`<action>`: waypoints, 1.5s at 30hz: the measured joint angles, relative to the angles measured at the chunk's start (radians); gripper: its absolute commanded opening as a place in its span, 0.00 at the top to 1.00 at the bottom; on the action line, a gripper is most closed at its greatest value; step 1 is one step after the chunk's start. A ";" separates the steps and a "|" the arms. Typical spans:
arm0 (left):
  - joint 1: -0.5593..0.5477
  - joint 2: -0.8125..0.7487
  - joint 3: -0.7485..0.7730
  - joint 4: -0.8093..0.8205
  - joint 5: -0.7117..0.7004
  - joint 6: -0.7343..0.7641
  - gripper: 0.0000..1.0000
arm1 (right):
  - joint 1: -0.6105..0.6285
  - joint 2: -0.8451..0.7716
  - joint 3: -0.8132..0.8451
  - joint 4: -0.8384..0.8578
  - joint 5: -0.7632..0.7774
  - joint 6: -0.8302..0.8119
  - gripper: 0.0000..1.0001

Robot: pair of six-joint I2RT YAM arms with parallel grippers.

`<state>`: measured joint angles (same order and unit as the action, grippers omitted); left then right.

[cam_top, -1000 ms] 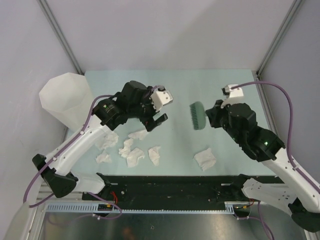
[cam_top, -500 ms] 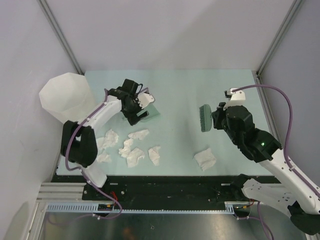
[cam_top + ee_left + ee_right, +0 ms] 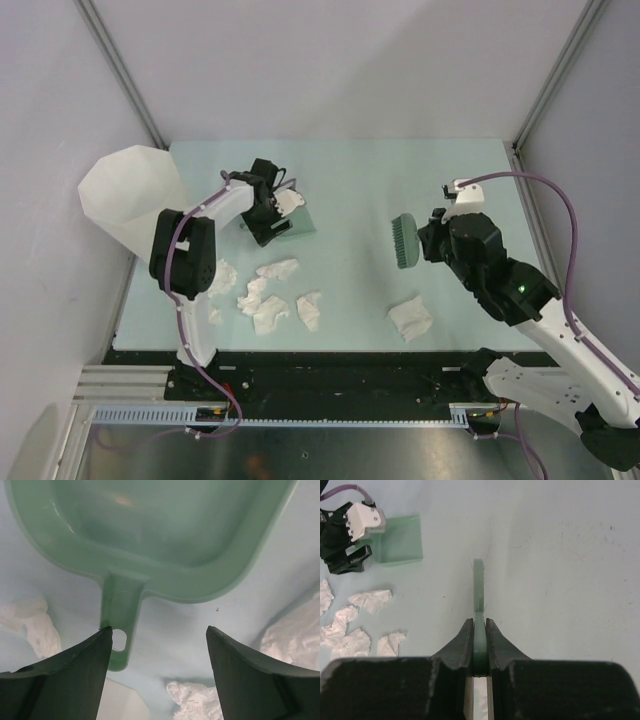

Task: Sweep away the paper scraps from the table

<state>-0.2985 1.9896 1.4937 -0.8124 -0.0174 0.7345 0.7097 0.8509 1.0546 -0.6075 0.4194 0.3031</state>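
Note:
Several white paper scraps [image 3: 268, 300] lie in a cluster at the table's [image 3: 360, 175] front left, and one more scrap [image 3: 410, 318] lies apart at front centre-right. My left gripper [image 3: 275, 226] hangs open low over the handle [image 3: 118, 630] of a green dustpan [image 3: 150, 535]. The handle sits just inside the left fingertip and is not clamped. In the left wrist view, scraps [image 3: 295, 635] lie beside the jaws [image 3: 157, 630]. My right gripper [image 3: 479, 624] is shut on the handle of a green brush [image 3: 404, 240], held above the table right of centre.
A tall translucent white bin [image 3: 130, 195] stands at the table's left edge, close to my left arm. Metal frame posts rise at both back corners. A black strip [image 3: 330, 365] runs along the front edge near the arm bases.
My left arm has swung back and down to the dustpan, and its jaws have narrowed a little around the handle. The right arm has shifted the brush slightly.

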 measured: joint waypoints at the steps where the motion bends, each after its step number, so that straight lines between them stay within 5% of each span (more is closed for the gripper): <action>1: 0.003 0.005 0.005 0.002 0.000 0.000 0.21 | 0.000 0.000 -0.002 0.000 -0.002 -0.001 1.00; 9: 0.006 0.011 0.012 0.003 0.025 0.002 0.22 | -0.002 0.011 -0.015 0.011 -0.034 -0.014 1.00; 19: 0.012 -0.203 0.052 -0.027 0.182 0.044 0.05 | -0.003 0.059 -0.017 0.046 -0.066 -0.032 1.00; 32: 0.105 0.029 0.102 -0.047 0.128 0.100 0.05 | -0.004 0.070 -0.023 0.055 -0.070 -0.035 1.00; 39: 0.103 0.085 0.127 -0.050 0.126 0.090 0.49 | -0.005 0.069 -0.024 0.055 -0.070 -0.034 1.00; 42: 0.103 0.098 0.123 -0.052 0.126 0.100 0.94 | -0.005 0.067 -0.024 0.055 -0.070 -0.034 1.00; 45: 0.103 0.095 0.118 -0.058 0.121 0.100 1.00 | -0.005 0.058 -0.026 0.054 -0.070 -0.034 1.00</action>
<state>-0.1959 2.0846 1.6115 -0.8707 0.1040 0.8349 0.7044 0.9092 1.0290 -0.5533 0.3492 0.2691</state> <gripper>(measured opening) 0.143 0.108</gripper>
